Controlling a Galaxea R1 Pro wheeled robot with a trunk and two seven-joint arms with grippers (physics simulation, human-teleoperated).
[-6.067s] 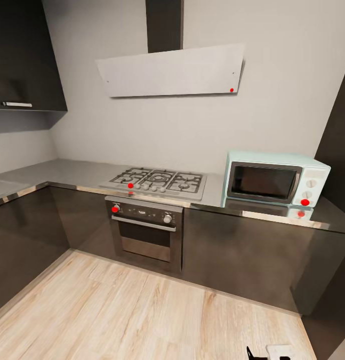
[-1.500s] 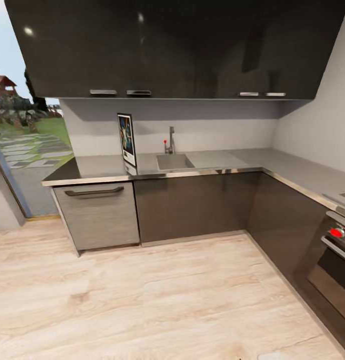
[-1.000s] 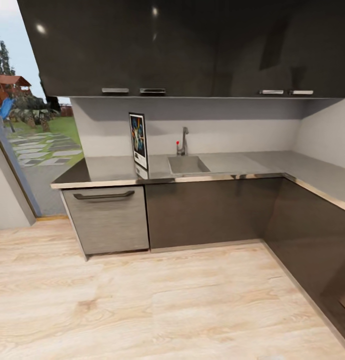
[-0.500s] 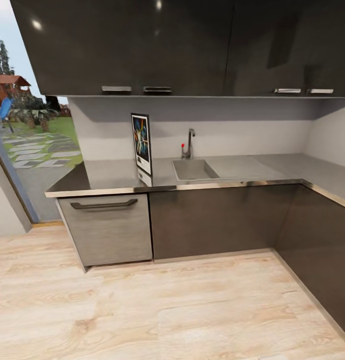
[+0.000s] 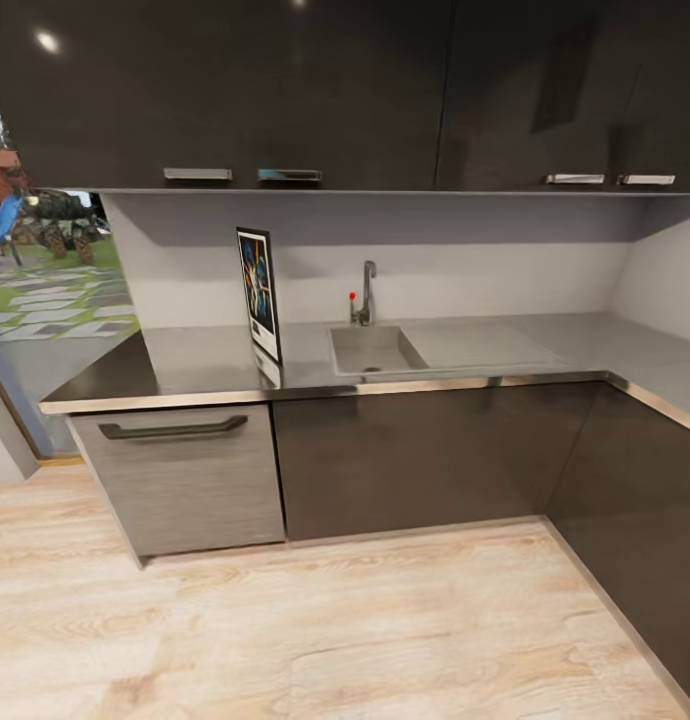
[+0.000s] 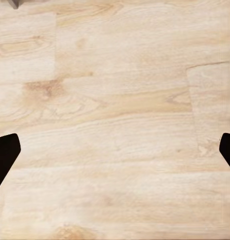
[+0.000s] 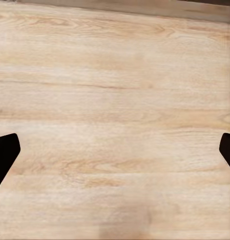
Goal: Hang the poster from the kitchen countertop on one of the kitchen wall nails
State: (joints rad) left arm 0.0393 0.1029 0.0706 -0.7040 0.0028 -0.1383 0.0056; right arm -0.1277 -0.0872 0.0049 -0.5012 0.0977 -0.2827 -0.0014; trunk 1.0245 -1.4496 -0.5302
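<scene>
Where the sink (image 5: 373, 349) is sunk into the desk (image 5: 505, 345), the entries below take their places from it.

Item: poster (image 5: 260, 294). Black frame, white inner border, dark blue artwork. Stands upright on the desk just beside the sink, on the side toward the open doorway (image 5: 40, 290), turned edge-on so its face is seen at a slant. Its foot meets the grey top near the shiny front edge strip.

Item: tap (image 5: 366, 293). Rises behind the sink against the pale wall; a small red knob sits beside it.

Item: upper cabinets (image 5: 315, 90). Dark, glossy, above the sink, with flat metal handles along the lower edge.

Item: base cabinets (image 5: 425, 455). Dark fronts below the sink, continuing round the corner away from the poster.

Item: grey drawer front (image 5: 185, 475). Below the desk on the poster's side of the sink, with a dark bar handle.

Item: left end effector (image 6: 115, 155). Released; two dark fingertips stand wide apart over the light wooden floor (image 6: 115, 100), nothing between them.

Item: right end effector (image 7: 115, 155). Released likewise, fingertips spread over the floor, with a dark plinth strip at the far edge.
</scene>
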